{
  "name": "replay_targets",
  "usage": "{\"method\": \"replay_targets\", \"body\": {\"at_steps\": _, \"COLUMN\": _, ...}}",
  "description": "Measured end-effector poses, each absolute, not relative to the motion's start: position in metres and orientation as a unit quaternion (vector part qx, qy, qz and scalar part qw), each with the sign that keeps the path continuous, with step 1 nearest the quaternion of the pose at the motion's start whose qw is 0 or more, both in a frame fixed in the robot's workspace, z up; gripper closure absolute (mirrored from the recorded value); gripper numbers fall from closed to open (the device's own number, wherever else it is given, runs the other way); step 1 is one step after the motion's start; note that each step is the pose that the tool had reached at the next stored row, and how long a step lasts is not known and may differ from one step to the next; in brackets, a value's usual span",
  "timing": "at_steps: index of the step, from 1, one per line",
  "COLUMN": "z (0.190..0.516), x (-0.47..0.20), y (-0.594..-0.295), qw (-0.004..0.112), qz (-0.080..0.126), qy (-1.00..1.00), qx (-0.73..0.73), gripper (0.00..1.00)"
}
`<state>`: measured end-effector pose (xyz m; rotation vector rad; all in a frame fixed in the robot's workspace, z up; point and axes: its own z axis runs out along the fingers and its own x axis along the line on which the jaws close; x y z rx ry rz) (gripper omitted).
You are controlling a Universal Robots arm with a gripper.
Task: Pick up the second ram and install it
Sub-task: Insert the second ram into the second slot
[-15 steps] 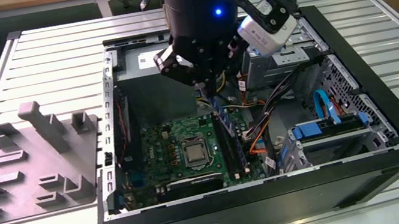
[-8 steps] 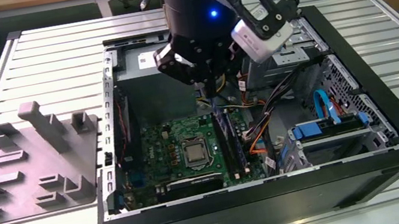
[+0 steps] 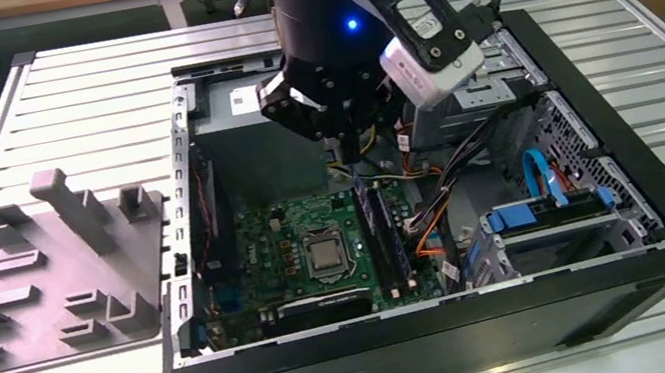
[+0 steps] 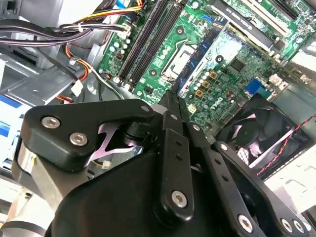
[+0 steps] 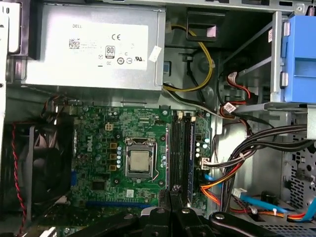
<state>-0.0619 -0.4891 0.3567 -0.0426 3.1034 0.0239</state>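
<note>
Slatted metal table (image 3: 60, 90) carrying open black computer case (image 3: 467, 341). Black gripper (image 3: 361, 149) low over green motherboard (image 5: 98, 148), fingers together, end of long ram stick held between. Long dark blue-green second ram (image 5: 190, 153) held above slots beside square silver processor socket (image 5: 138, 162); not yet seated.

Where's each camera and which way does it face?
Exterior view: off the arm, high, looking down into the open black computer case; arm and pincer show.
First wrist view: on the arm, looking straight onto the green motherboard; pincer links show.
Second wrist view: on the arm, slanted across that board; pincer linkage in front.
Shared: both wrist views show the square silver processor socket.
</note>
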Motion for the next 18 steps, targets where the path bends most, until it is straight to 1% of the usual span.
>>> {"method": "replay_targets", "body": {"at_steps": 4, "z": 0.353, "x": -0.062, "y": -0.490, "qw": 0.019, "qz": 0.018, "qy": 1.000, "qx": -0.013, "gripper": 0.89}}
{"method": "replay_targets", "body": {"at_steps": 18, "z": 0.332, "x": -0.054, "y": -0.492, "qw": 0.019, "qz": 0.020, "qy": 1.000, "qx": -0.002, "gripper": 0.89}}
